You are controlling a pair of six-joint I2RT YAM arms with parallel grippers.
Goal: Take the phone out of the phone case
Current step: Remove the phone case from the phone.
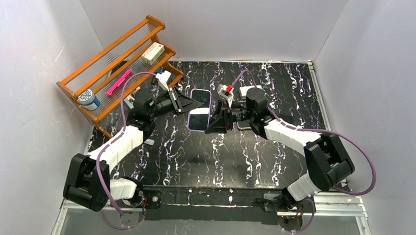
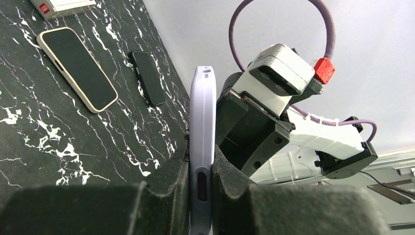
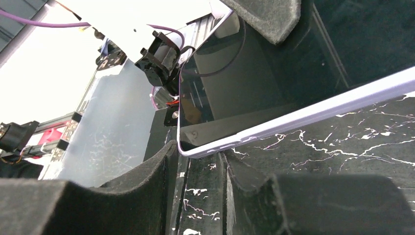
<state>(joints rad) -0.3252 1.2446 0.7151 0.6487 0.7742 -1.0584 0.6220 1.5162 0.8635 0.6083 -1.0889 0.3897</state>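
The phone [image 1: 200,109] in its lilac phone case [image 2: 202,122] is held above the table, between the two arms. My left gripper [image 2: 200,161] is shut on the case's long side edge, pads pressed against both faces. In the right wrist view the dark screen [image 3: 235,83] and the case rim [image 3: 313,115] fill the upper frame. My right gripper [image 3: 200,156] sits at a lower corner of the case with its jaws narrowly apart. The table shows through the gap and the corner rests at the tips. From above, this gripper [image 1: 214,124] is at the phone's near right corner.
A wooden rack [image 1: 113,67] at the back left holds a box [image 1: 152,52], a pink item [image 1: 118,82] and a small jar [image 1: 86,97]. A cream-cased phone [image 2: 77,68] and a small black phone [image 2: 147,77] lie on the black marbled table [image 1: 257,156]. Grey walls enclose it.
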